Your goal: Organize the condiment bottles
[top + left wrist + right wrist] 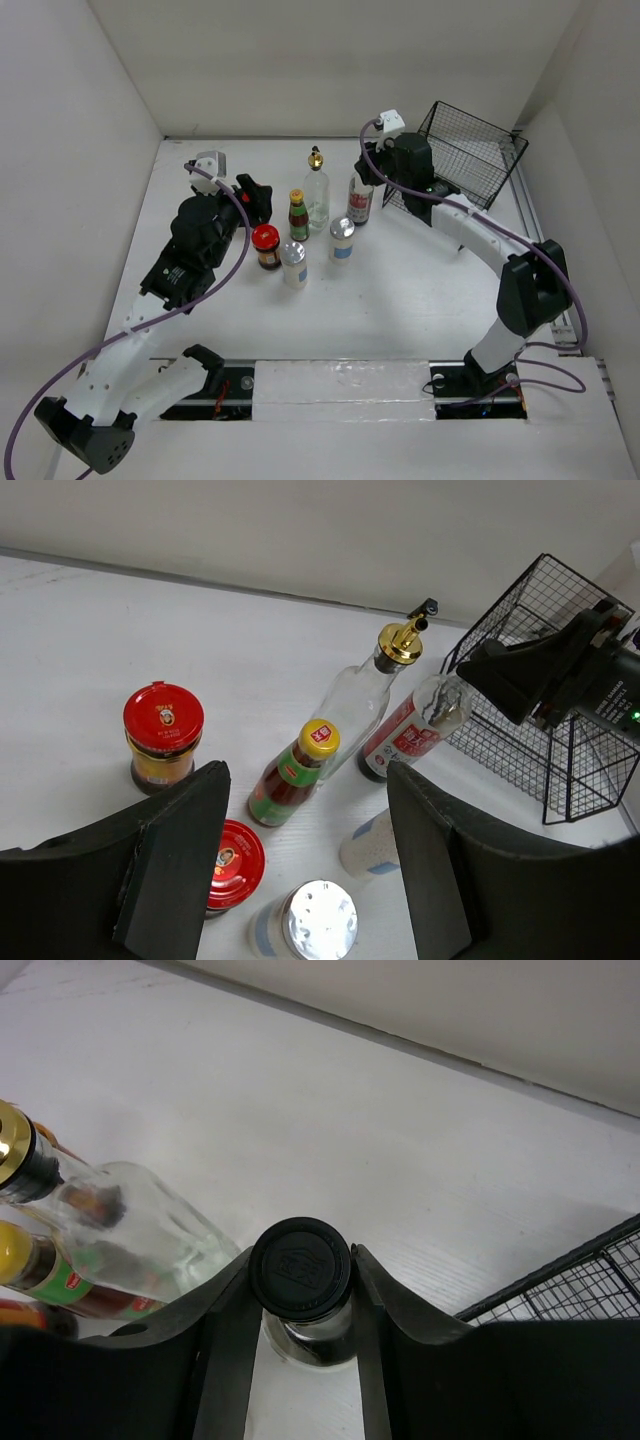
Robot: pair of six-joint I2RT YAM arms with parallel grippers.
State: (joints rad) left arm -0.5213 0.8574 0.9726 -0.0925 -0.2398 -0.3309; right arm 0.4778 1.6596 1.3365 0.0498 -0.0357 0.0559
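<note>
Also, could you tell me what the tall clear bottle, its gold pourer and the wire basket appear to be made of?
The tall clear bottle looks like glass: it is see-through, with sharp glints. Its gold pourer looks like shiny metal or metal-plated plastic; the mirror sheen alone cannot settle which. The wire basket seems to be thin metal wire with a matte black coating.

I see my left arm (120, 375) and right arm (478, 232) as white shell links joined by chunky black joint housings. A purple cable (232, 215) loops along each. A small white box (211, 163), probably the camera, caps each wrist. The left gripper (305, 780) has broad, flat, matte-black fingers (175, 850).
</note>
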